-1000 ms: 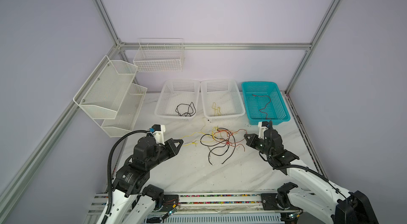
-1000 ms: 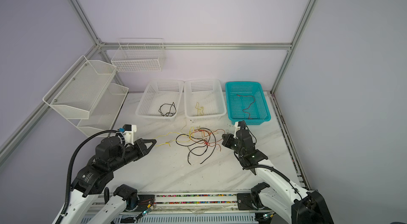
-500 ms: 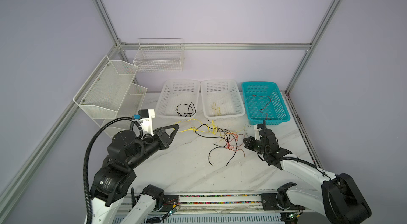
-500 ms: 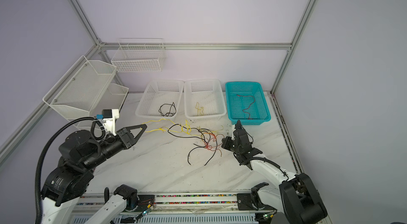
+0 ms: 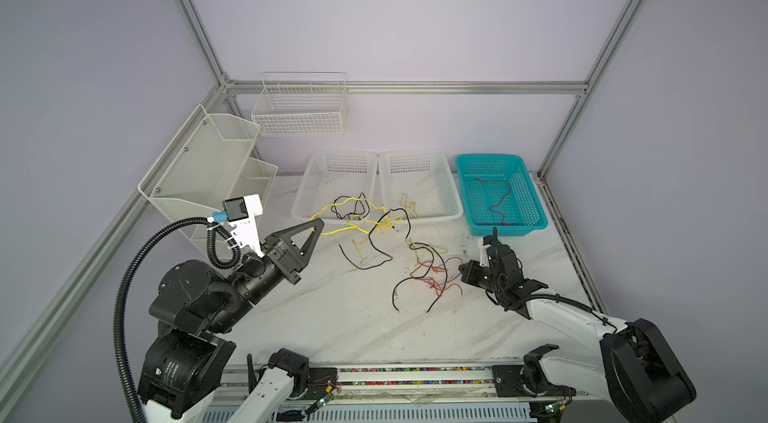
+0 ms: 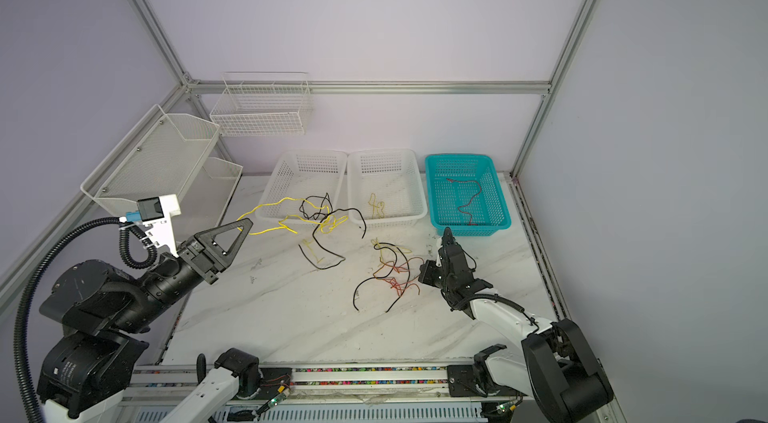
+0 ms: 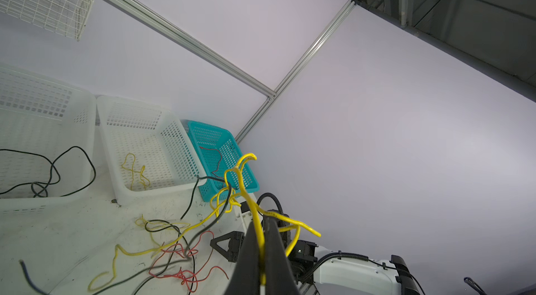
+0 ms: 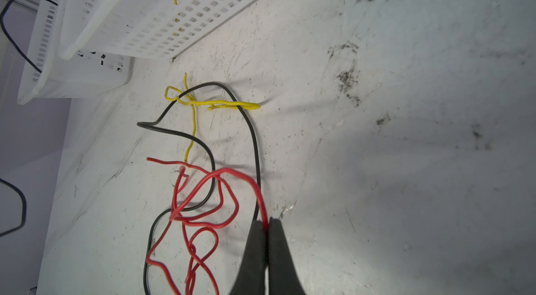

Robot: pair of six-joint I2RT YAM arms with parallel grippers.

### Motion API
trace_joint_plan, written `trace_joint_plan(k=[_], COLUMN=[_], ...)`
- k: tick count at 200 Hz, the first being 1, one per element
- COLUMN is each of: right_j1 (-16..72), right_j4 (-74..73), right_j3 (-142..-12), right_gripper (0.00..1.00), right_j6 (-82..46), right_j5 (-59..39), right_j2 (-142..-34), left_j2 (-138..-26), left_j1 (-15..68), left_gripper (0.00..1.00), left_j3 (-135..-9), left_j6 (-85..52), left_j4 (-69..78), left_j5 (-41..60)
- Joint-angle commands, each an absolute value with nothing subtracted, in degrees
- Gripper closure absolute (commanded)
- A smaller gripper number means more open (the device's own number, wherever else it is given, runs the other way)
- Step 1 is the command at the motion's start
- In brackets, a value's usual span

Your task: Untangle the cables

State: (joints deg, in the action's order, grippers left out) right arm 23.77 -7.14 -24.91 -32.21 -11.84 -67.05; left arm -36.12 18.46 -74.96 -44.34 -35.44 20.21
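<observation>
The white marbled tabletop [image 5: 340, 317] carries the cables [image 5: 430, 273], knotted at frame centre. The left gripper [image 7: 262, 222], clamped on the yellow cable [image 7: 246, 195], holds it raised. A looped black cable [image 7: 191, 200] hangs from it and may snag the white basket [image 5: 309, 175] behind. The right gripper [image 8: 267, 222] is pinched shut on the red cable [image 8: 229, 171], which may slip free under tension.

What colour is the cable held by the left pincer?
Yellow: a thin yellow cable pinched in the left pincer, clearest in the left wrist view.
</observation>
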Motion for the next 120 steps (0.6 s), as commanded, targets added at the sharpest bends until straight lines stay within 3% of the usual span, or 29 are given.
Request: trace_joint_plan(k=[1,26,47,77,120], right_j1=[24.2,24.5,25.8,30.3,38.1], right_j4=[-4.8,-2.2,-3.4,-8.0,-14.2], right_j3=[-27.6,-30.7,-33.0,-34.8,-36.9], right_gripper=[0.97,0.65,0.52,0.45,0.43], right_j6=[-30.2,-28.0,-27.2,-27.1,-26.6], right_j5=[-13.4,-15.4,-19.9,-24.4,-24.9], right_j2=[-62.4,-54.8,-50.0,-47.7,-50.6], left_j2=[-36.4,-36.1,-36.0,-35.8,-36.2], left_j1=[18.2,18.2,18.1,18.2,18.2], left_gripper=[1.00,1.00,1.00,1.00,1.00], left_j3=[-71.0,-68.2,-65.7,-63.3,-61.5], left_j6=[-44.3,-44.8,-45.8,-46.9,-47.2], left_j4=[-32.9,-32.2,-31.1,-29.1,-28.4], left_j5=[23.0,24.3,25.4,26.2,27.9])
